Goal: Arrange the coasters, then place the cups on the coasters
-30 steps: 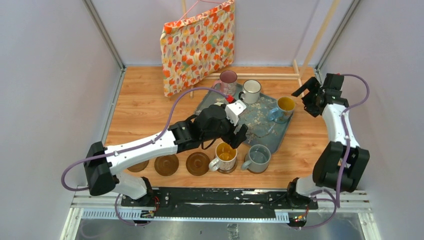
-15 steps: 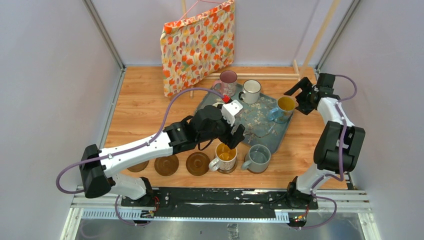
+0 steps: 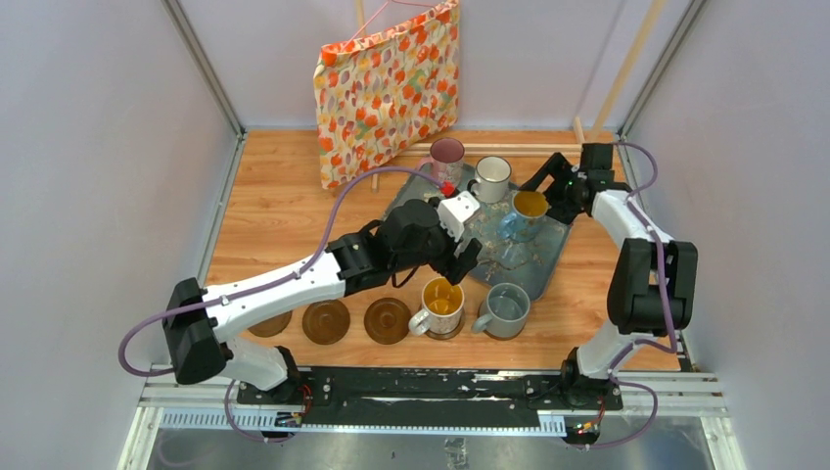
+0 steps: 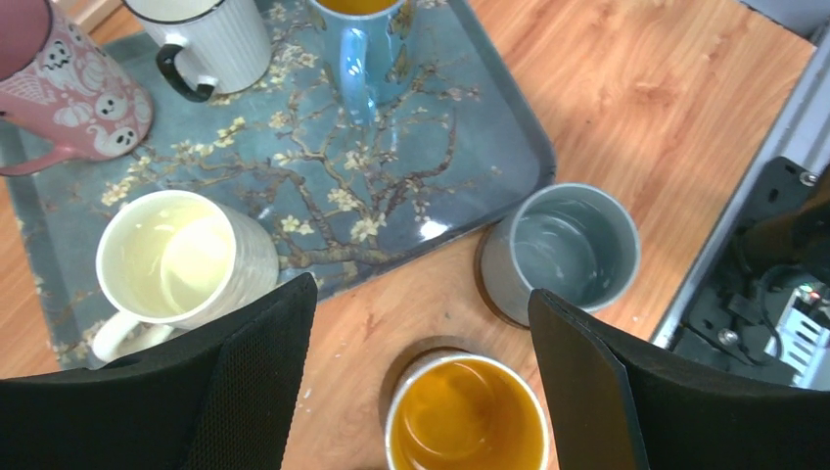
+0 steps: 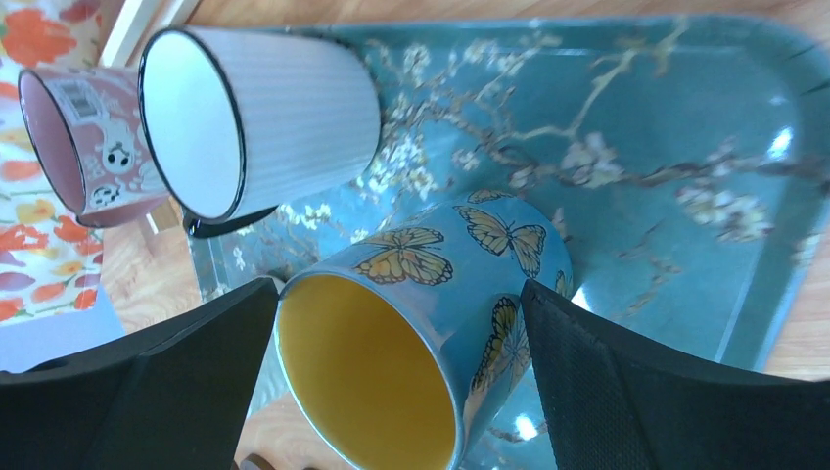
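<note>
- Hovering over the tray's [image 3: 533, 262] 6 o'clock rim (clock as seen from the top camera): left gripper [image 4: 421, 304], jaws spread wide, nothing between them.
- Directly under it: yellow-inside white mug [image 4: 468, 416], with the grey mug [image 4: 573, 245] at its 3 o'clock. Both sit on coasters [image 4: 399, 360].
- Cream mug [image 4: 176, 259] is on the tray, just beside one left finger and closest to that jaw.
- Right gripper [image 5: 401, 284] straddles the butterfly mug [image 5: 470, 264] at the tray's 2 o'clock part. Fingers are close against its wall, can't tell if clamped.
- White dark-rimmed mug [image 3: 491, 176] is just beside the butterfly mug at 10 o'clock, with the pink mug [image 3: 447, 155] beyond it.
- Three bare coasters [image 3: 326, 321] form a row at the table's 7 o'clock. The left arm [image 3: 294, 284] crosses over the outermost.
- Floral cloth bag [image 3: 387, 88] hangs at 12 o'clock.
</note>
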{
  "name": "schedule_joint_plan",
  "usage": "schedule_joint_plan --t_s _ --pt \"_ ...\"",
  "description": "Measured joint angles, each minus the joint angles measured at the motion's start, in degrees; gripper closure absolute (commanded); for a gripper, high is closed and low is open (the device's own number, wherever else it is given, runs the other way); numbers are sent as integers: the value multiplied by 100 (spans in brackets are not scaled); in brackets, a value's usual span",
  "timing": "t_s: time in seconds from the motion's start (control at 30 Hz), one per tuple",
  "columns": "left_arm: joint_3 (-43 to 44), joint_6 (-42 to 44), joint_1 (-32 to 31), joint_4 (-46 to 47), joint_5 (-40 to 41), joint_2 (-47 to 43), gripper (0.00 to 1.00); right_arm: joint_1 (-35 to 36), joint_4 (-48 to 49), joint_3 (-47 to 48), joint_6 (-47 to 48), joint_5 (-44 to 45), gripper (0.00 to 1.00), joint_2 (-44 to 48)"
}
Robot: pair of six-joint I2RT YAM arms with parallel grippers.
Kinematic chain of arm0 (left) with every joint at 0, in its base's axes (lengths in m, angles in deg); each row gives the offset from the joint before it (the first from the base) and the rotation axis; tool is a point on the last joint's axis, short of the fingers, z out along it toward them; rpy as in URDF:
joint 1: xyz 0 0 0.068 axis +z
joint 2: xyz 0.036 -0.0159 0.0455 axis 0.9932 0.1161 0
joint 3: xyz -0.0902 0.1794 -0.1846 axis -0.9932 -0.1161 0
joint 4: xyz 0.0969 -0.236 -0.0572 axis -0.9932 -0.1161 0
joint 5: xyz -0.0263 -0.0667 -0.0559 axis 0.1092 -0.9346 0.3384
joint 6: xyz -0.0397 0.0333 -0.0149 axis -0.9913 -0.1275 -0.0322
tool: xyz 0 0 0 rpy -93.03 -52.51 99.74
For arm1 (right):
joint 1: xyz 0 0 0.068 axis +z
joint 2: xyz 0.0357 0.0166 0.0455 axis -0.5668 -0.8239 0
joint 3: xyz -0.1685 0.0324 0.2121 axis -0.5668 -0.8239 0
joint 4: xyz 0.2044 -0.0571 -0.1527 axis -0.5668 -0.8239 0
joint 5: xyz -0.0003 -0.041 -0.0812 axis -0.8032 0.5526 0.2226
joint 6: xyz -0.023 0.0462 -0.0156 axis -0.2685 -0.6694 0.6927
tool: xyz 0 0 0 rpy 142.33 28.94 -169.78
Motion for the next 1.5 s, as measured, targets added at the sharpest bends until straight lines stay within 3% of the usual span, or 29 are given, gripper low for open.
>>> schedule_joint_plan --t_s 0.43,0.8,1.1,1.33,1.5 --pt "446 356 415 188 33 1215 15 1036 181 -715 -793 319 1 662" --pt "1515 634 590 214 7 2509 18 1178 -254 -758 -789 719 1 1445" --pt "2131 686 664 61 -55 3342 30 1132 -922 -717 -304 1541 1 2507" --pt "2170 715 678 -52 -63 3576 46 728 -1362 -715 15 1768 0 3272" --pt "2190 776 704 -103 -81 3724 51 610 -1646 -667 223 1836 0 3591"
